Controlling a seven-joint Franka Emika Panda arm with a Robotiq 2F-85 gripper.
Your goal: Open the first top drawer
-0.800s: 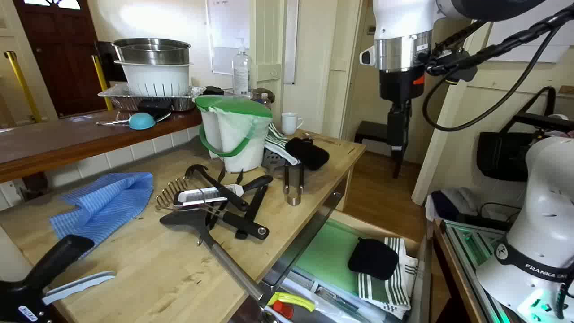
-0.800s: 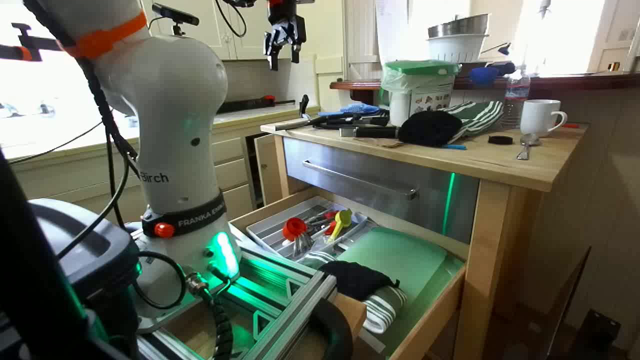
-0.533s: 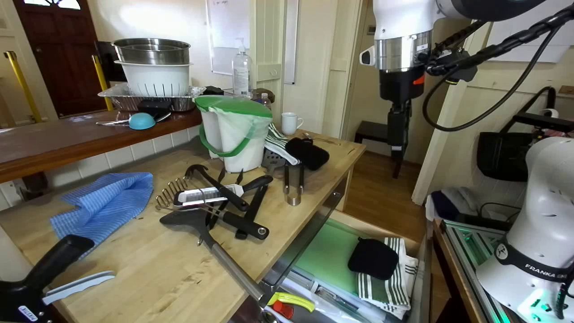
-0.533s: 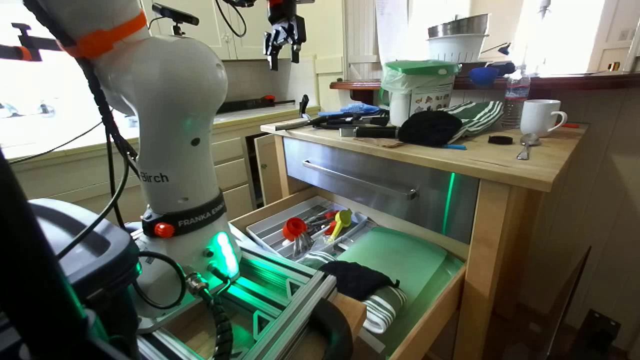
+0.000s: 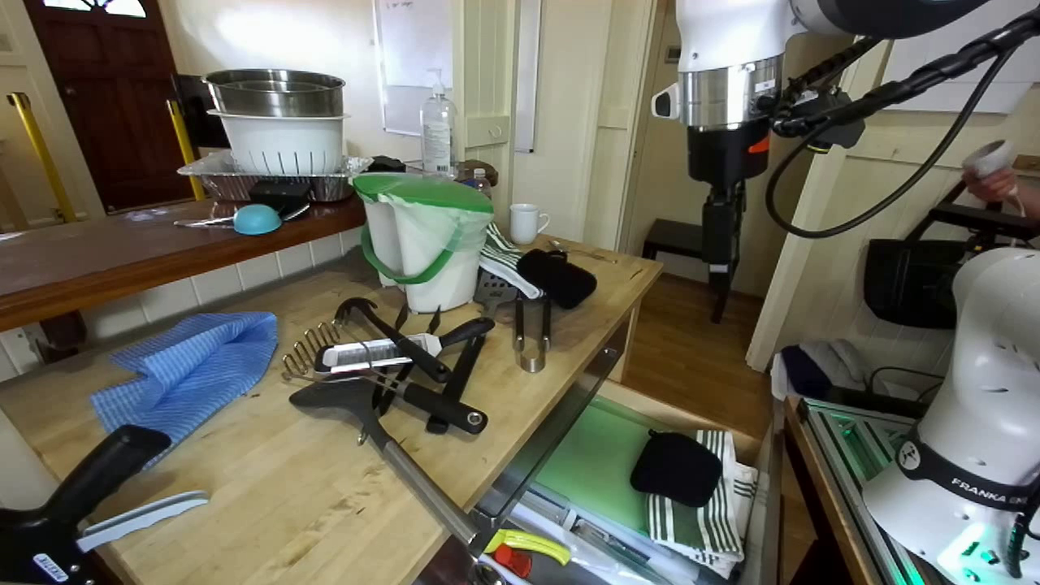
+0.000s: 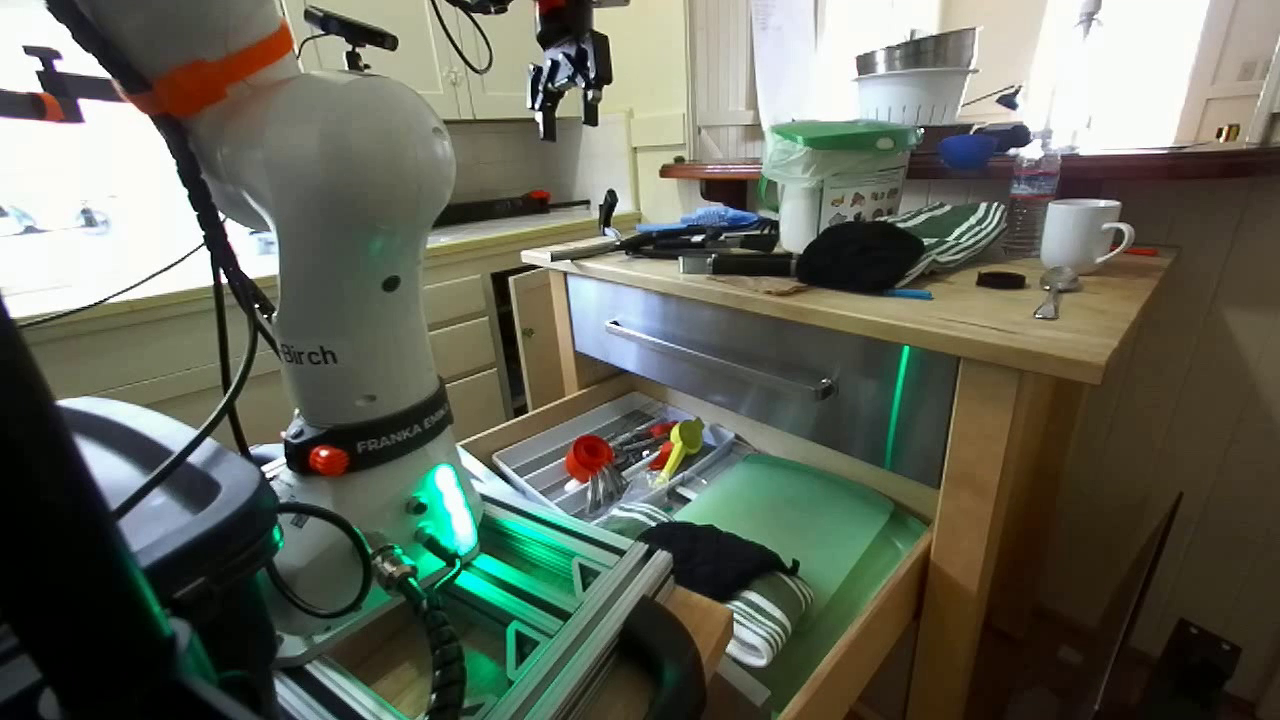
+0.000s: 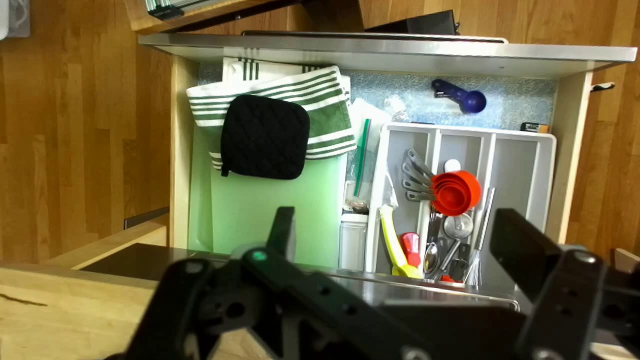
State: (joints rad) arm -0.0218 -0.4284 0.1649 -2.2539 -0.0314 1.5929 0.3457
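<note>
The first top drawer [image 6: 890,400] is shut under the wooden worktop. Its steel front has a long bar handle [image 6: 715,359]; its inside is hidden. The front also shows edge-on in an exterior view [image 5: 561,422], and the handle crosses the wrist view [image 7: 450,289] between and below the fingers. My gripper [image 6: 568,118] is open and empty, high above the drawers, pointing down. It shows side-on in an exterior view [image 5: 720,296], and its spread fingers show in the wrist view [image 7: 395,222]. It touches nothing.
A lower drawer [image 6: 870,620] stands open below the handle, with a green lining, black pot holder [image 7: 265,137] and grey tray [image 7: 520,135]. The worktop [image 5: 268,479] bears several utensils, a green-lidded bucket [image 5: 431,252] and a mug [image 5: 525,223]. A person's hand [image 5: 995,185] is behind the arm.
The arm, gripper and drawers have not visibly moved. A person's hand with a white object has come into view at the right edge, behind the arm, by the black bag.
</note>
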